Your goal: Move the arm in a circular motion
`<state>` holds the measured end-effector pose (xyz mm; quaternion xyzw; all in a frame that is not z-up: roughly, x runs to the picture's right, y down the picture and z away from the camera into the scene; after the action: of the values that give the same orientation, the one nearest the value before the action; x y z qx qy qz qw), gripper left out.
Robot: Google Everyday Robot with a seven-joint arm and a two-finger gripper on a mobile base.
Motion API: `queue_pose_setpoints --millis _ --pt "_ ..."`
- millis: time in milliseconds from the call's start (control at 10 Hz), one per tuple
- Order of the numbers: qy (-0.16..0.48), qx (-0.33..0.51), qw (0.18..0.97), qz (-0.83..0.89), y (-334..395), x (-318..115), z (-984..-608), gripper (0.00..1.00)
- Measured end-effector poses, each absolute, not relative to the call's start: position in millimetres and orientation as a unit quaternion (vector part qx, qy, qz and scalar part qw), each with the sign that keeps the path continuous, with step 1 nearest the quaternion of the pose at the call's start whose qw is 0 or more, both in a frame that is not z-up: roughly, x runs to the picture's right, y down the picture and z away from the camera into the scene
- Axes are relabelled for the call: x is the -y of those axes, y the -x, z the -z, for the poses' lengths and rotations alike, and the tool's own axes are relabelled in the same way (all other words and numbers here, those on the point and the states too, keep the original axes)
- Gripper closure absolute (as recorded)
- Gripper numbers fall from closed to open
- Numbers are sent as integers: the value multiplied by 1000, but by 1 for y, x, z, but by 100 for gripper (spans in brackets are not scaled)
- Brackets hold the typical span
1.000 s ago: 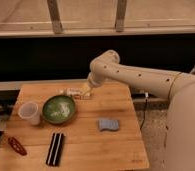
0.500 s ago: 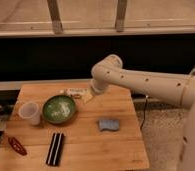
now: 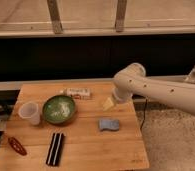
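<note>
The cream-white arm (image 3: 161,90) reaches in from the right, with a rounded elbow joint (image 3: 128,80) above the table's right edge and small dark screw holes along its tube. Its pale yellowish tip, the gripper (image 3: 108,104), hangs well above the wooden table (image 3: 91,145), right of centre and above the blue sponge (image 3: 109,124). It holds nothing that I can see.
On the table: a green bowl (image 3: 59,109), a clear plastic cup (image 3: 30,112), a white snack bar (image 3: 77,93) at the back, a black rectangular object (image 3: 55,148) at the front, a red object (image 3: 16,146) at the front left. A dark wall runs behind.
The arm's tip has swung to the right and a little toward the front, away from the snack bar and bowl; the elbow moved right too.
</note>
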<state>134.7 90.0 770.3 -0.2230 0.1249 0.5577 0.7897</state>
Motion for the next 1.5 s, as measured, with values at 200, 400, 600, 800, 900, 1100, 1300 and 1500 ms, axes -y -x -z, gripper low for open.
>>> queue_pose_setpoints --millis 200,400,600,800,900,1100,1300,1500 --pt "196 -153 781 -573 -178 -83 -784 20" --pt "172 -164 783 -575 -212 -63 -806 20" --pt "157 -160 790 -571 -219 -47 -819 20" --pt "151 -143 802 -560 -199 -32 -828 20" --pt "151 -132 809 -553 -183 -26 -831 20" --pt "160 -102 827 -529 -130 -17 -836 20" --pt "180 -68 847 -496 -74 -24 -831 20" --pt "197 -44 869 -452 -27 -49 -813 20"
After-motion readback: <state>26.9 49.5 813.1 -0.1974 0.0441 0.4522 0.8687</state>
